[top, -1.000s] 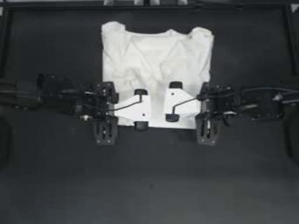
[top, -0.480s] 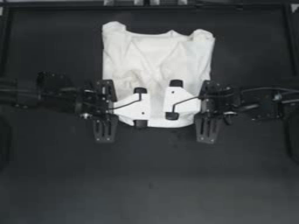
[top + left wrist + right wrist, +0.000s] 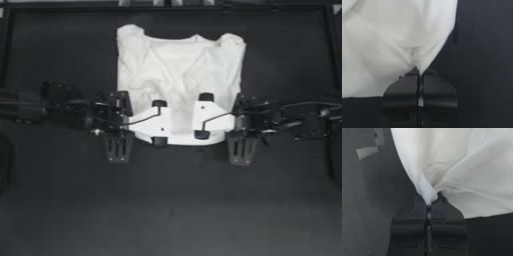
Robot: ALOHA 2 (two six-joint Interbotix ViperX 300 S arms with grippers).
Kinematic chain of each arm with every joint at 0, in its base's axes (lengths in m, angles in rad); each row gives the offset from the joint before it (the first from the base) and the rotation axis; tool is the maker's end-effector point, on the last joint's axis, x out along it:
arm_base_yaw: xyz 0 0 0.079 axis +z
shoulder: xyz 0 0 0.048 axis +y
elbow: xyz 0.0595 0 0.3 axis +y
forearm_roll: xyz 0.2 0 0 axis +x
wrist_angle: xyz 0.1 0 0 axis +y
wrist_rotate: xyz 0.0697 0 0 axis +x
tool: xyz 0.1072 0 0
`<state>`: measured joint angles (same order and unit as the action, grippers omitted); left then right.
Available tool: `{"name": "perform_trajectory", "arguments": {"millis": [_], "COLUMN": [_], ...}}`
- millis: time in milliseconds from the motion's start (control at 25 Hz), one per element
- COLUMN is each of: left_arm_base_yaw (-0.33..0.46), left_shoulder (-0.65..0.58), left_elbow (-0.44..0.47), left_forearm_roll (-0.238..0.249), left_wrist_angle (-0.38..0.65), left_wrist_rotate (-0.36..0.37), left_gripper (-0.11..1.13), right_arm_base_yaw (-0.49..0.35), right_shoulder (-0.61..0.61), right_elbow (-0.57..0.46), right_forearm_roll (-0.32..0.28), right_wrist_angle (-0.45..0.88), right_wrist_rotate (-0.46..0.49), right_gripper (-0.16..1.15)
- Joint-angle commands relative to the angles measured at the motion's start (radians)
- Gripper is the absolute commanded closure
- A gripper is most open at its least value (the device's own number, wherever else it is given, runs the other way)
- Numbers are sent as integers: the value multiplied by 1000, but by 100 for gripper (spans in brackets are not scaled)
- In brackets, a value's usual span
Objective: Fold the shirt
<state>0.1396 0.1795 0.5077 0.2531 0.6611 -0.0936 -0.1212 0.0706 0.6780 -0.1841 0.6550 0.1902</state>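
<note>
On the dark table (image 3: pixel 171 210), twd its far half, lies the shirt (image 3: pixel 180 70) — white, sleeves tucked in, collar end at the far edge, hem end nearest the arms. Left gripper (image 3: pixel 157 122) comes in from the left and sits at the shirt's near left edge; in the left wrist view its jaws are pressed together w/ a pinch of white cloth (image 3: pixel 422 62) drawn up btwn the tips. Right gripper (image 3: pixel 203 116) comes in from the right at the near right edge, jaws likewise closed tight on a peaked fold of cloth (image 3: pixel 427 190). Both grippers' white plates overlap the hem in the top view, so the shirt's near edge is partly hidden. Right wrist view also shows a strip of pale tape (image 3: pixel 367 151) on the tabletop beside the shirt — well apart from the jaws.
</note>
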Motion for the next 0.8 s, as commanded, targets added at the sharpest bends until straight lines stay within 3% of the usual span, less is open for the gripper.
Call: {"name": "perform_trajectory", "arguments": {"millis": [40, 240, 480, 600, 800], "left_arm_base_yaw": [-26, -84, -170, -209, -272], "left_shoulder": [-106, -138, -179, -206, -236], "left_elbow": [20, 35, 43, 55, 58], "left_forearm_roll": [3, 26, 160, 198, 199], "left_wrist_angle": [5, 8, 40, 48, 75], "left_wrist_rotate": [-28, -84, -259, -336, -430], "left_gripper": [97, 97, 97, 97, 97], "right_arm_base_yaw": [23, 71, 140, 170, 227], "right_shoulder": [-63, -121, -175, -202, -249], "right_elbow": [-3, -2, 6, 14, 15], "right_forearm_roll": [5, 0, -18, -44, -101], "right_wrist_angle": [6, 9, 9, 9, 11], "right_wrist_rotate": [17, 77, 176, 245, 364], "right_gripper": [93, 93, 93, 93, 93]}}
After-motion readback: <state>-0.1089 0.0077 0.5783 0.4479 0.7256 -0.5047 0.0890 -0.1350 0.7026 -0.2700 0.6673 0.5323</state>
